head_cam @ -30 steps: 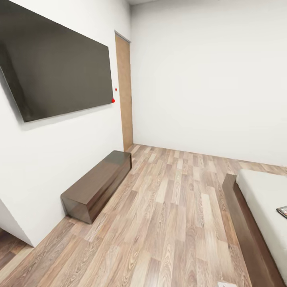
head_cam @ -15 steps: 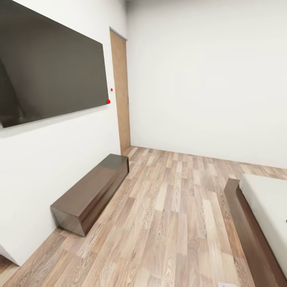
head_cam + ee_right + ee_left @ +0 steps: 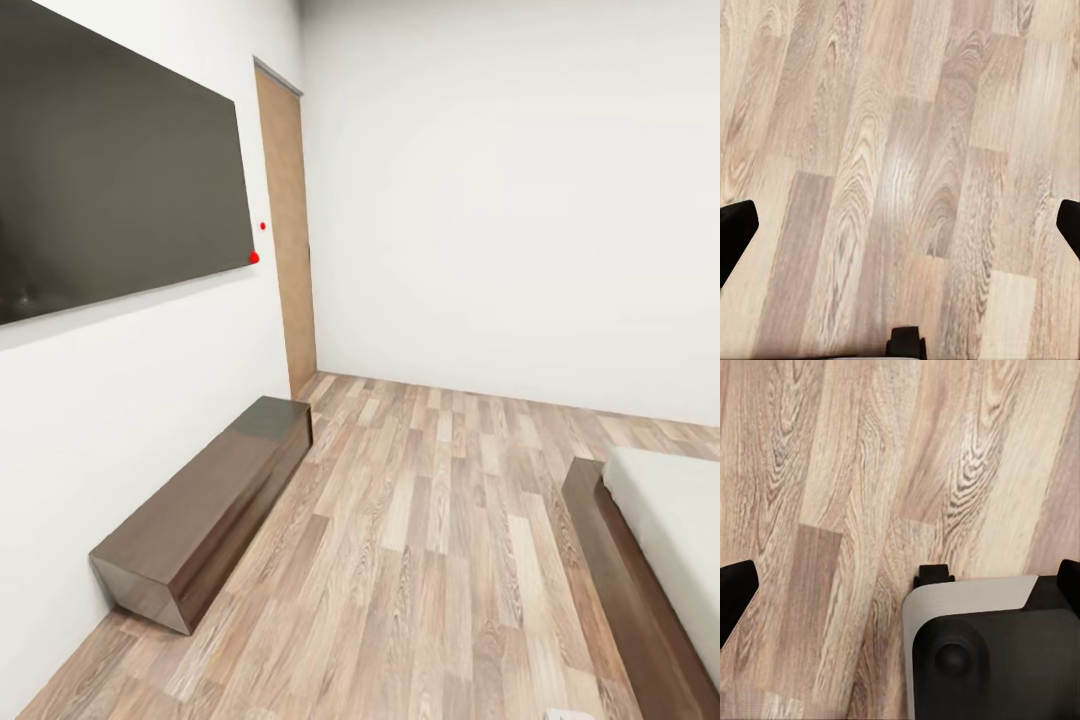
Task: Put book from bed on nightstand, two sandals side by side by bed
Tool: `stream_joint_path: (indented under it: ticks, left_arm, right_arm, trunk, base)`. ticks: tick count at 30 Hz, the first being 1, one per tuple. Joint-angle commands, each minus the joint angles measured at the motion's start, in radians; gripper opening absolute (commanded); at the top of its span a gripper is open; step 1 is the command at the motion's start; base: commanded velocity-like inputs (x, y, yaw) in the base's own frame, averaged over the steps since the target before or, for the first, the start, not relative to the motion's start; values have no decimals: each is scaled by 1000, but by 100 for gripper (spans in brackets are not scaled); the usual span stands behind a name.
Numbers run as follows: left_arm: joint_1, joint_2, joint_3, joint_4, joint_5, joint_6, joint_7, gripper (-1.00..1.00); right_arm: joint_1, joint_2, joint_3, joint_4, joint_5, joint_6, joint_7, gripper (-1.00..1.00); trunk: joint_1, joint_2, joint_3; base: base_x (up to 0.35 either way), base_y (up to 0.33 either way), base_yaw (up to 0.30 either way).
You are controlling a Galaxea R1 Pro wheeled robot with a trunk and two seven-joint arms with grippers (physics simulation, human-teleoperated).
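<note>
Bedroom: long low dark brown wooden bench [image 3: 205, 515]; dark-framed pale-mattress bed [image 3: 640, 560]; left gripper [image 3: 900, 581] and right gripper [image 3: 900, 225] both spread wide, empty, above the wood-plank floor [image 3: 430, 560].

In the head view there is one bed [image 3: 640, 560] – one dark wooden frame and one pale mattress, seen partly at the edge. One long low dark brown bench [image 3: 205, 510] stands by the wall. One big black screen [image 3: 110, 180] hangs on this wall, with two small red dots [image 3: 254, 257] at its corner. One wooden door [image 3: 285, 220] is in the corner. In each wrist view two black fingertips [image 3: 735, 592] [image 3: 735, 229] show – so four together – over one plank floor [image 3: 430, 540]
</note>
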Motion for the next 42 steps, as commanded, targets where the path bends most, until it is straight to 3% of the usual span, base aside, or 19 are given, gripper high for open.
stream_joint_path:
  ticks: [1,42]
  left_arm:
    - [0,0,-9,-1,7,-2,4,100]
    - [0,0,-9,-1,7,-3,4,100]
  right_arm:
    - [-1,1,-8,-2,10,5,9,100]
    - [-1,5,-8,-1,12,5,9,100]
  trunk:
    - [1,-1,-1]
    - [1,-1,-1]
  base:
    - [341,0,-58]
    - [341,0,-7]
